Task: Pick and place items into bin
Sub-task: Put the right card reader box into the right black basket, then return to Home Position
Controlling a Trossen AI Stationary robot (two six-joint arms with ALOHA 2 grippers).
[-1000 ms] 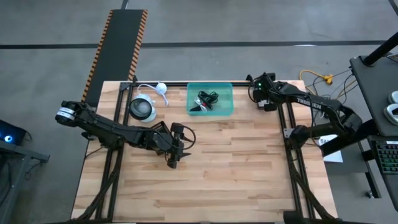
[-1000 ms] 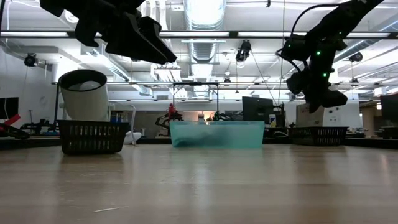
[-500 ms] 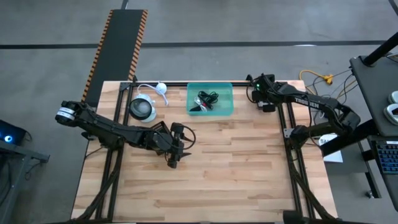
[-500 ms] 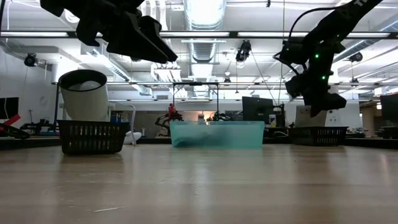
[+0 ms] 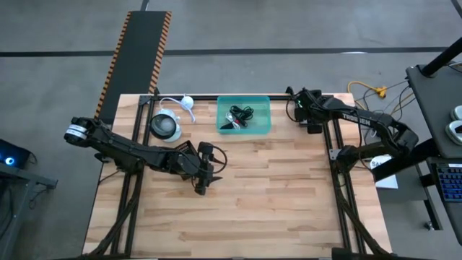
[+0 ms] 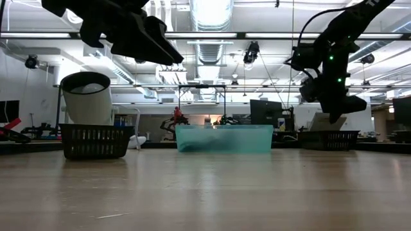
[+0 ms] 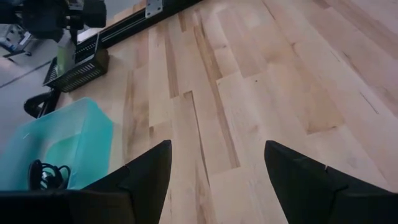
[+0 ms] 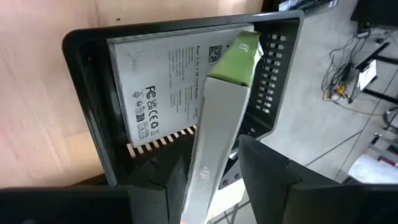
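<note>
The right gripper (image 5: 298, 110) hangs above the black basket (image 8: 93, 124) at the table's (image 5: 289, 202) far right corner — a slim grey-and-green box (image 8: 214, 143) between its fingers, grip uncertain. The left gripper (image 7: 214, 165) waits open over mid-table. The bin (image 5: 244, 115) holds coiled cables (image 5: 240, 113).

Coiled black cables (image 5: 240, 114) inside teal bin (image 5: 244, 131)

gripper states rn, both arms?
left gripper: open, empty, above bare table.
right gripper: fingers either side of a slim grey-and-green box over the black basket; grip unclear.
</note>
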